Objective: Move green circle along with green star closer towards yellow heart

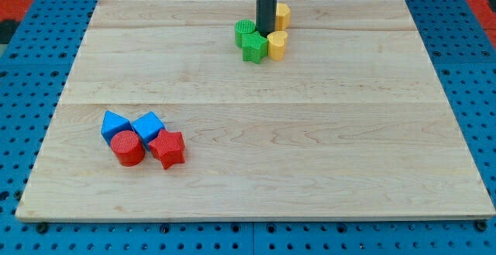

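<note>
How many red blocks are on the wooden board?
2. The red round block and the red star block sit side by side near the view's bottom left, just below two blue blocks. None seem hidden.

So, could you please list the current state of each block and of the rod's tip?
My tip: down among the top cluster, behind the green star.
Green star: touching the yellow heart.
Green circle: against the star, partly hidden.
Yellow heart: upright.
Other yellow block: behind the rod.
Blue and red blocks: clustered bottom left.
</note>
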Controlling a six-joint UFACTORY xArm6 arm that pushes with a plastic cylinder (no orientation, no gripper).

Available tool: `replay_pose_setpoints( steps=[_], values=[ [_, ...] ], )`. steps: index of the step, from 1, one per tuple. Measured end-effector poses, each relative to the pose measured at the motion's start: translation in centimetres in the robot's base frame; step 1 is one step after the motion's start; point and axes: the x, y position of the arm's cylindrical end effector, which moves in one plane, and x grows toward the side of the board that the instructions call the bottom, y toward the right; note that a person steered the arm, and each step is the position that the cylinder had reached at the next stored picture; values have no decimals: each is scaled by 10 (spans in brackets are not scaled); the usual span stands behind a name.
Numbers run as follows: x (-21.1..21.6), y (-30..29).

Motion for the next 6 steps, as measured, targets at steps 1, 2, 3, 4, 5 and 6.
replay_pose_setpoints(
  steps=[1, 2, 3, 4, 5, 6],
  values=[
    [-20, -2],
    [-17, -16],
    [-6, -31],
    [-26, -45],
    [-17, -52],
    [19, -8]
  ],
)
